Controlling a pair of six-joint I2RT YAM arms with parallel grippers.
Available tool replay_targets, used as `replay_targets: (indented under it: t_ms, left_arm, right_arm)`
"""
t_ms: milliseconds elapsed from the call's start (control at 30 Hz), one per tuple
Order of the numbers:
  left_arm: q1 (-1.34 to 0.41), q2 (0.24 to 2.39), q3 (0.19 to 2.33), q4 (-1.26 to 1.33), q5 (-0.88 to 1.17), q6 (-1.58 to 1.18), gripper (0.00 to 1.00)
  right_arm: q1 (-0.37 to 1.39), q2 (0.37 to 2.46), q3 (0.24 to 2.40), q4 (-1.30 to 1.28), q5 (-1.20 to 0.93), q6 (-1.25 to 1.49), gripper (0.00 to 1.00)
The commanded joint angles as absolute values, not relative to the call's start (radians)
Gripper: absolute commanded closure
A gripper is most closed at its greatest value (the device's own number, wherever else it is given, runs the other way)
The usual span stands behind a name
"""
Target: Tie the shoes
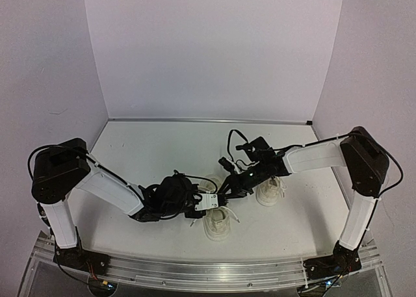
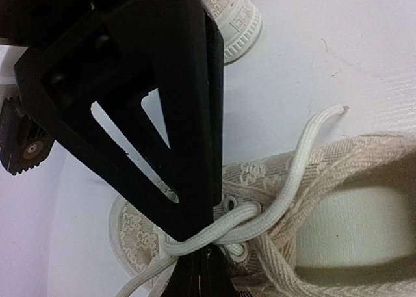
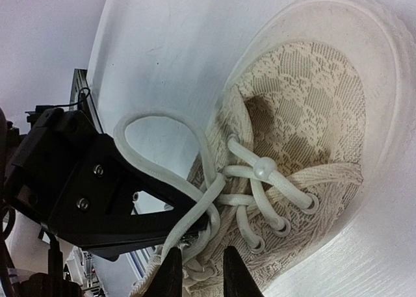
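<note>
left gripper (image 1: 209, 205) from 9 o'clock, at the near shoe (image 1: 217, 224), one black finger (image 2: 188, 63) lying across a thin white lace (image 2: 279, 196); clamped on it or not, cannot tell. lace looped around that finger, loose end pointing toward 1 o'clock in the left wrist view. near shoe, cream and lacy, on the white table (image 1: 156, 154) around 6 o'clock of centre. right gripper (image 3: 203, 274) from 2 o'clock, just over the same shoe's eyelets (image 3: 281, 227), fingertips (image 3: 172, 274) narrowly parted. second shoe (image 1: 270, 193) at 2 o'clock of the first, close by, not touching.
</note>
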State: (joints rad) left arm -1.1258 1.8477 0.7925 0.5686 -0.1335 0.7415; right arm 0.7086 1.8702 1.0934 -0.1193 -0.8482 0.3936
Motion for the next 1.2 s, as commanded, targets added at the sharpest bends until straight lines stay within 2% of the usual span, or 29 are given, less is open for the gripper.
replay_targets:
  t_ms: [0, 867, 1167]
  left_arm:
    - [-1.136, 1.864, 0.818, 0.602, -0.138, 0.764, 1.00]
    - [-1.144, 1.865, 0.796, 0.725, -0.198, 0.795, 1.00]
    - [-1.144, 1.866, 0.795, 0.735, -0.209, 0.803, 1.00]
  right_arm:
    - [0.716, 1.861, 1.133, -0.082, -0.868, 0.408, 0.79]
    - [0.717, 1.852, 1.126, -0.105, -0.874, 0.396, 0.82]
    - [0.716, 1.843, 1.122, -0.123, -0.879, 0.380, 0.97]
